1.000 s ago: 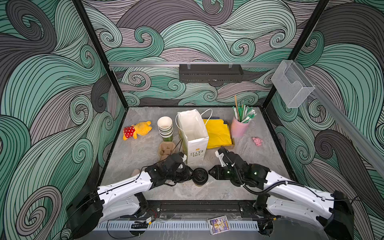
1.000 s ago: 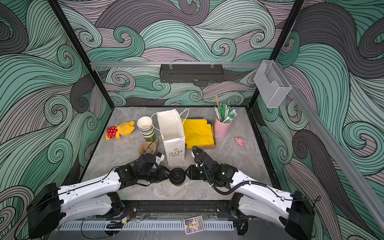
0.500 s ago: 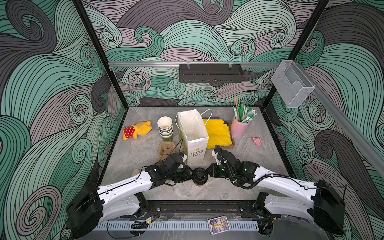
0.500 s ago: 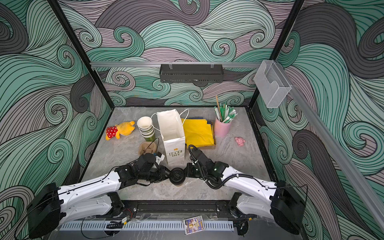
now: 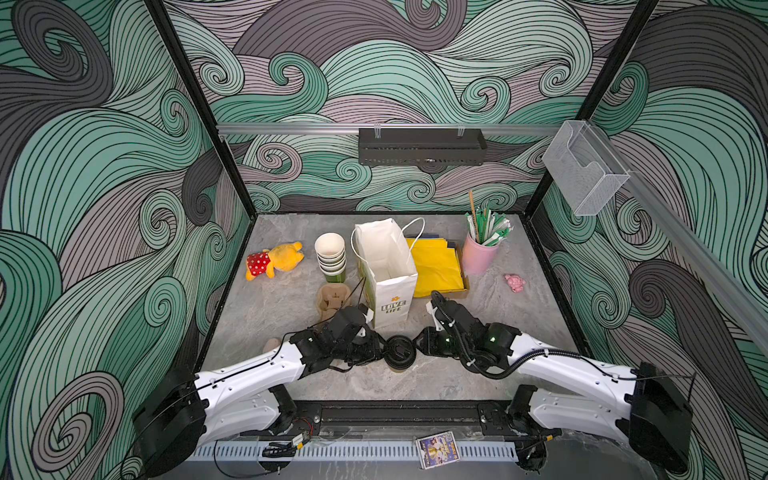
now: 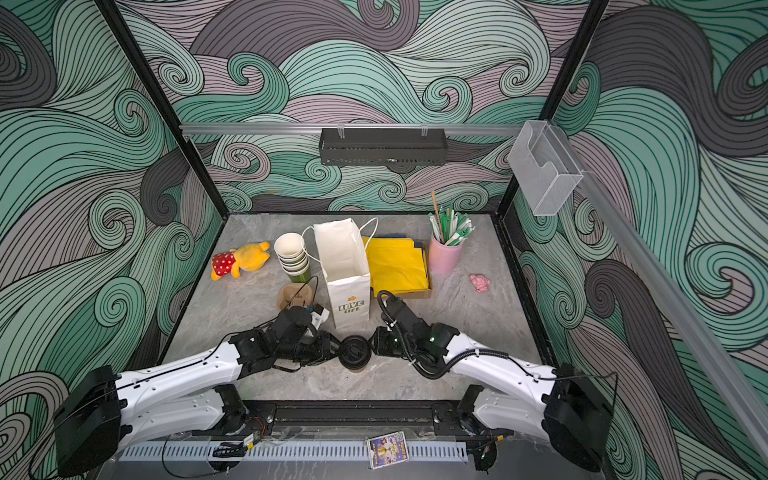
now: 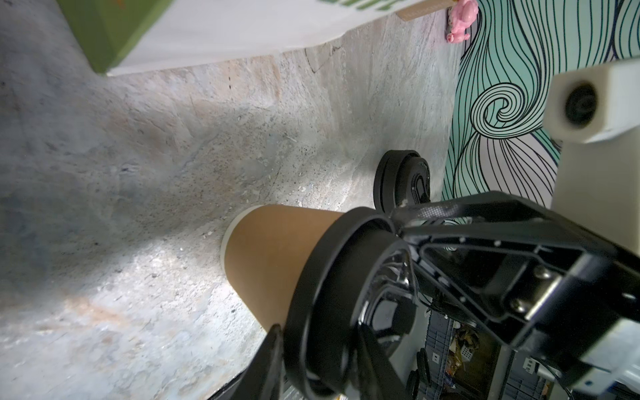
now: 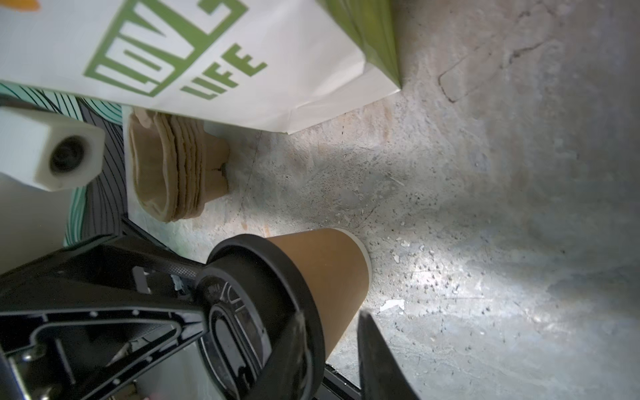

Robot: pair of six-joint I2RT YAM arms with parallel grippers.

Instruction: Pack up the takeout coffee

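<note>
One takeout coffee cup point(image 5: 400, 352) point(image 6: 354, 351), tan-brown with a black sip lid, stands upright on the table in front of the white "LOVE LIFE" paper bag point(image 5: 390, 299) point(image 8: 207, 52). My left gripper point(image 5: 382, 353) point(image 7: 320, 346) reaches it from the left, part open around the rim of its lid point(image 7: 332, 277). From the right, my right gripper point(image 5: 417, 347) point(image 8: 334, 329) stands open. One of its fingers lies over the lid point(image 8: 263, 304). The other is clear of the cup wall point(image 8: 322, 270). The bag is upright with its mouth open.
Behind the left arm are a stack of pulp cup carriers point(image 5: 332, 297) point(image 8: 173, 166), nested lidless cups point(image 5: 330, 257) and a yellow plush point(image 5: 274, 262). Yellow sheets point(image 5: 436, 266), a pink straw holder point(image 5: 480, 253) and a pink toy point(image 5: 515, 282) are right of the bag. Loose black lids point(image 7: 401, 180) stand near the right wall.
My right gripper reached in over the cup lid and closed, then opened and drew back a little to the right. The left arm and the cup have stayed put.
</note>
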